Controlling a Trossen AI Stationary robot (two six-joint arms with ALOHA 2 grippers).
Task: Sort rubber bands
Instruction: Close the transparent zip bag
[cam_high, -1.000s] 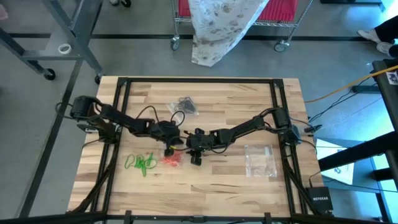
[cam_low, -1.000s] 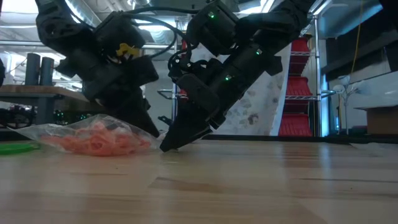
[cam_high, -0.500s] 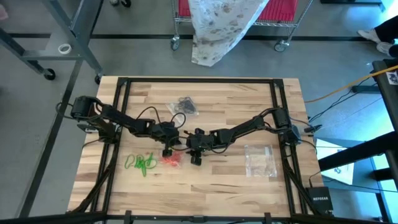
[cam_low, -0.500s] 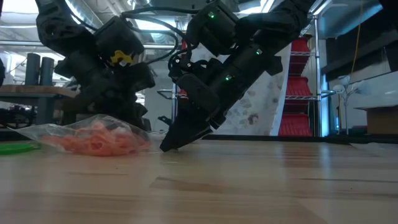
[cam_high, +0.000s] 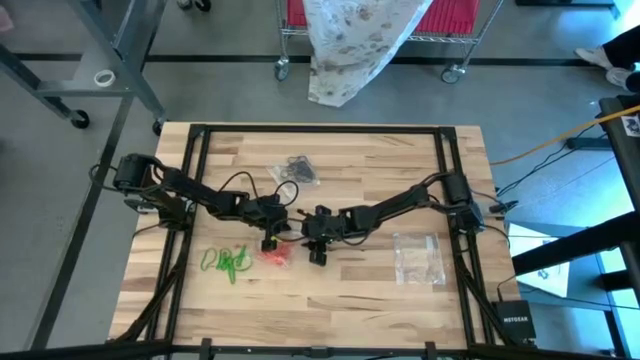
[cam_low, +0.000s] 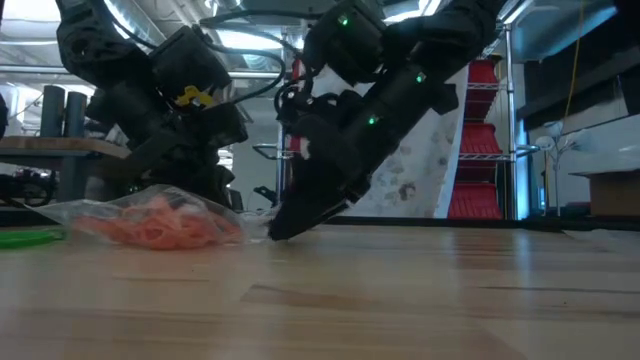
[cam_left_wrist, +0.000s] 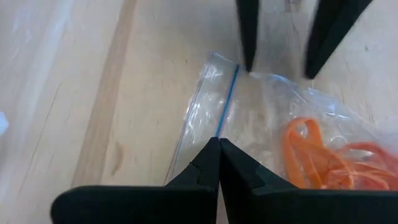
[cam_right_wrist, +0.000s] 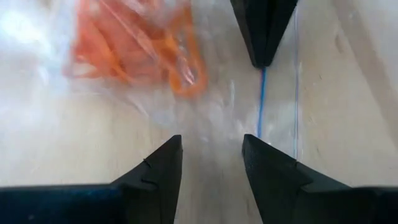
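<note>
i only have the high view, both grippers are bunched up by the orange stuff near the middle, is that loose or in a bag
Observer: The orange-red rubber bands sit inside a clear plastic bag with a blue zip line.
Operator: left gripper holding it
Observer: The left gripper is shut, tips over the bag's edge; a grip isn't clear.
Operator: and the right
Observer: The right gripper is open, fingers at the bag's side edge.

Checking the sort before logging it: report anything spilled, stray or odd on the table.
Nothing looks spilled or damaged. The green rubber bands lie loose on the table, while the orange rubber bands sit inside a clear bag. The shut left gripper and open right gripper meet near the bag's mouth.
</note>
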